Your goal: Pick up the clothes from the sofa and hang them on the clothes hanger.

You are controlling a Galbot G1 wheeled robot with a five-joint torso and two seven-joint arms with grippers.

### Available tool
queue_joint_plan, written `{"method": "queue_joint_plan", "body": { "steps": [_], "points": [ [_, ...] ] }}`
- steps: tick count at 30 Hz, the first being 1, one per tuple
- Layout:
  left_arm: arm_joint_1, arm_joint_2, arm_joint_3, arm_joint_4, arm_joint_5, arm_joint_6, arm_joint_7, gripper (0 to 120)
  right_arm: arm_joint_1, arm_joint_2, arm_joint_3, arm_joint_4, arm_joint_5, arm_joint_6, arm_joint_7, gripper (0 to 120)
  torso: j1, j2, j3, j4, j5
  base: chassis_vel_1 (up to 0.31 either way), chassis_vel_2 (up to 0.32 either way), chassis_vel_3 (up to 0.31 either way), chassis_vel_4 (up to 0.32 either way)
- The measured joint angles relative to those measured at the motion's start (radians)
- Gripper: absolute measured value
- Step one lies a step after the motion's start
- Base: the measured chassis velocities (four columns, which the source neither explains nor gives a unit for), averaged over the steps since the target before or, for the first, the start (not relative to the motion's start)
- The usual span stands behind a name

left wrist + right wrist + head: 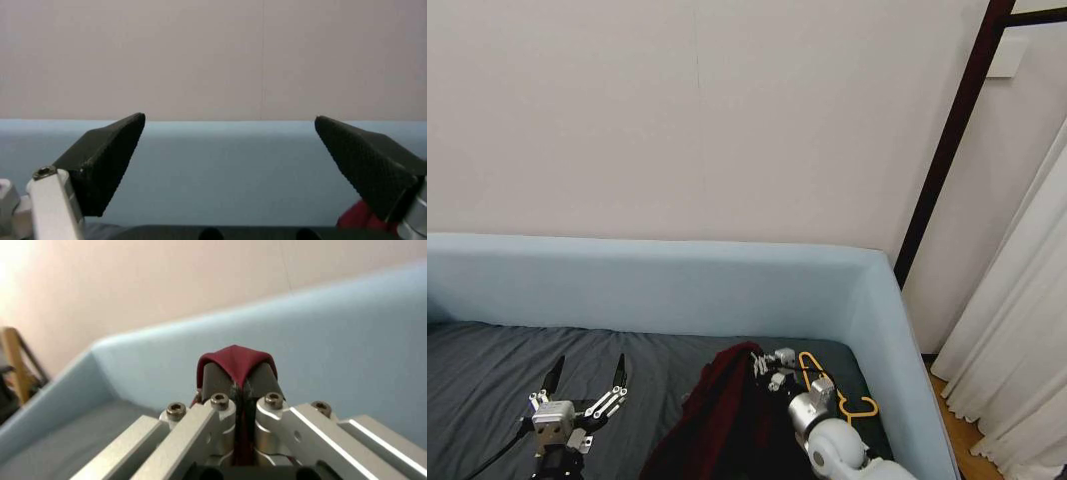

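A dark red garment (717,412) hangs in a lifted fold above the sofa's dark grey seat (487,360), toward its right end. My right gripper (765,364) is shut on the fold's top edge; in the right wrist view the red cloth (233,357) drapes over the closed fingertips of that gripper (237,376). An orange hanger (839,392) lies on the seat just right of the right wrist. My left gripper (587,382) stands open above the seat to the garment's left. In the left wrist view its fingers (107,160) are spread wide with nothing between them, and a bit of the red garment (352,220) shows beside one finger.
The sofa's light blue backrest (657,285) and right armrest (897,360) wall in the seat. A dark pole (947,150) rises against the wall at the right, next to a white curtain (1017,350). A wooden frame (13,360) stands beyond the sofa's end.
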Motion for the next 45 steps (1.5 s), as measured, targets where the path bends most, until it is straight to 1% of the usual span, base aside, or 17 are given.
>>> {"method": "queue_joint_plan", "body": {
  "steps": [2,6,14,20,24,26,29,30,33,34,36,37,38,39,40,42,45],
  "points": [
    [0.0,0.003,-0.001,0.0,-0.001,-0.001,0.0,100,0.041,-0.015,-0.012,0.012,0.026,0.006,-0.011,0,0.0,0.0,0.0,0.0001,0.0,0.0,0.0,0.0,0.0],
    [-0.003,0.01,-0.004,0.0,-0.011,-0.004,-0.001,100,0.191,-0.045,-0.054,0.021,0.099,0.011,-0.02,0,0.0,0.0,0.0,-0.0002,0.0001,0.0,0.0,0.0,0.0],
    [-0.009,0.016,-0.009,0.007,-0.021,-0.005,-0.002,100,0.507,-0.017,-0.063,-0.007,0.201,-0.005,0.019,0,0.0,0.0,0.0,0.0002,-0.0002,0.0,0.0,0.0,0.0],
    [-0.017,0.012,-0.007,0.016,-0.022,-0.006,-0.003,100,0.617,0.013,-0.062,-0.041,0.247,-0.009,0.021,0,0.0,0.0,0.0,-0.0002,0.0,0.0,0.0,0.0,0.0],
    [-0.021,0.008,-0.004,0.029,-0.022,-0.011,-0.003,100,0.71,0.056,-0.051,-0.098,0.278,0.001,0.014,0,0.0,0.0,0.0,0.0002,-0.0002,0.0,0.0,0.0,0.0],
    [-0.022,0.008,-0.003,0.034,-0.022,-0.013,-0.003,100,0.715,0.063,-0.045,-0.097,0.295,0.007,0.017,0,0.0,0.0,0.0,0.0006,-0.0003,0.0,0.0,0.0,0.0],
    [-0.027,0.014,-0.003,0.047,-0.024,-0.018,-0.003,100,0.62,0.019,-0.058,-0.007,0.319,0.005,0.065,0,0.0,0.0,0.0,0.0007,-0.0003,0.0,0.0,0.0,0.0],
    [-0.027,0.014,-0.003,0.047,-0.024,-0.018,-0.003,100,0.62,0.019,-0.058,-0.007,0.319,0.005,0.065,0,0.0,0.0,0.0,0.0007,-0.0003,0.0,0.0,0.0,0.0],
    [-0.036,0.023,-0.006,0.056,-0.036,-0.019,-0.003,100,0.372,-0.137,-0.073,0.11,0.221,-0.062,0.103,0,0.0,0.0,0.0,0.0003,0.0005,0.0,0.0,0.0,0.0],
    [-0.036,0.023,-0.006,0.056,-0.036,-0.019,-0.003,100,0.372,-0.137,-0.073,0.11,0.221,-0.062,0.103,0,0.0,0.0,0.0,0.0003,0.0005,0.0,0.0,0.0,0.0],
    [-0.043,0.032,-0.016,0.063,-0.046,-0.019,-0.003,100,0.158,-0.263,-0.034,0.18,0.157,-0.129,0.109,0,0.0,0.0,0.0,-0.0009,0.0014,0.0,0.0,0.0,0.0],
    [-0.047,0.035,-0.019,0.067,-0.048,-0.018,-0.003,100,0.099,-0.293,-0.015,0.198,0.142,-0.147,0.108,0,0.0,0.0,0.0,-0.001,0.0011,0.0,0.0,0.0,0.0],
    [-0.054,0.042,-0.027,0.076,-0.053,-0.014,-0.004,100,-0.021,-0.348,0.023,0.232,0.104,-0.184,0.1,0,0.0,0.0,0.0,-0.0013,0.0006,0.0,0.0,0.0,0.0],
    [-0.054,0.042,-0.027,0.076,-0.053,-0.014,-0.004,100,-0.021,-0.348,0.023,0.232,0.104,-0.184,0.1,0,0.0,0.0,0.0,-0.0013,0.0006,0.0,0.0,0.0,0.0],
    [-0.061,0.049,-0.035,0.085,-0.057,-0.009,-0.005,100,-0.102,-0.38,0.044,0.246,0.071,-0.204,0.093,0,0.0,0.0,0.0,-0.0014,0.0004,0.0,0.0,0.0,0.0],
    [-0.07,0.058,-0.042,0.099,-0.061,-0.003,-0.005,100,-0.179,-0.405,0.064,0.251,0.033,-0.218,0.083,0,0.0,0.0,0.0,-0.0012,0.0005,0.0,0.0,0.0,0.0],
    [-0.077,0.064,-0.048,0.11,-0.063,0.001,-0.006,100,-0.235,-0.417,0.081,0.248,0.002,-0.225,0.074,0,0.0,0.0,0.0,-0.0009,0.0004,0.0,0.0,0.0,0.0]
  ]
}}
